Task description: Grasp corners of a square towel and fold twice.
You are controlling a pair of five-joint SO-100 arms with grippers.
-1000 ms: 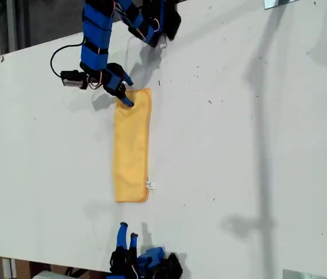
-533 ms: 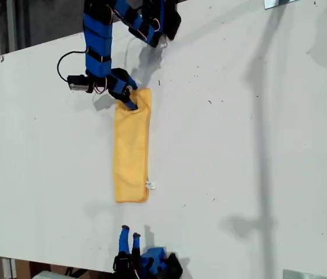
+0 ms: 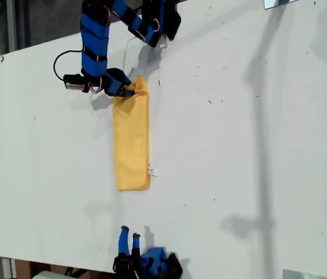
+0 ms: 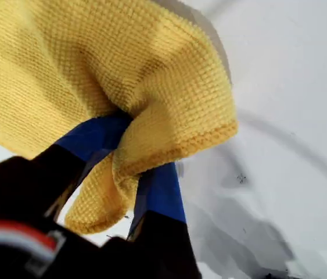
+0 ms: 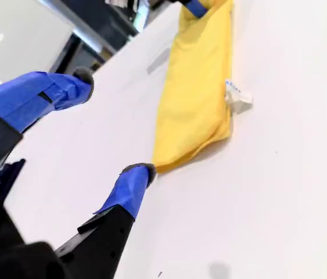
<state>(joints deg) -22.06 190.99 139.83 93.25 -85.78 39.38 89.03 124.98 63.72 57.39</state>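
Running lengthwise between our two arms, the towel [image 3: 132,142] lies as a long folded strip on the white surface [image 3: 250,145], one short end toward each. Our first tool [image 3: 129,90] is clamped on the end corner [image 4: 169,133] nearest it, bunching and lifting it. Our second tool [image 5: 108,131] hangs spread wide with nothing in it, near the opposite short end but apart from it, a small white tag [image 3: 152,171] beside that end. Folding end to end looks clear: bare surface surrounds the strip.
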